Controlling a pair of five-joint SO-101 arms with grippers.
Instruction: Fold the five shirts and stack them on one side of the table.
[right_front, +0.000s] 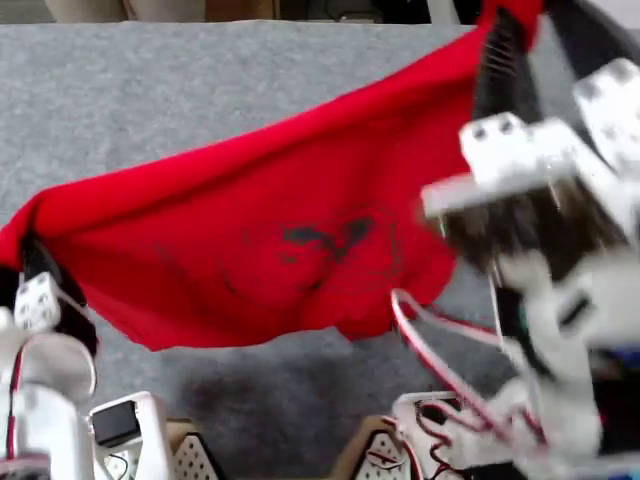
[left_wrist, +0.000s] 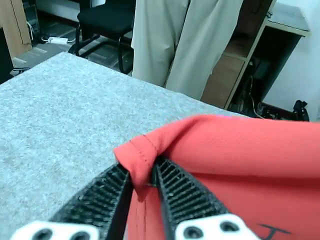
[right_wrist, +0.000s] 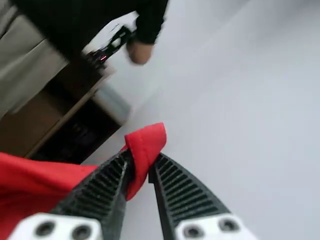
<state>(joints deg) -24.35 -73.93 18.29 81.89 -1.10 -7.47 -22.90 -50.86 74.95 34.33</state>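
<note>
Your left gripper (left_wrist: 143, 176) pinched on red shirt (right_front: 250, 220) corner, right gripper (right_wrist: 140, 167) clamped on opposite corner. Shirt stretched between them above table (right_front: 150, 90).

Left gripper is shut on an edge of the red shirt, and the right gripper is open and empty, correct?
No. The right gripper is not open and empty: the right wrist view shows it shut on a fold of the red shirt. The left gripper is shut on the shirt's edge, as you said.
</note>
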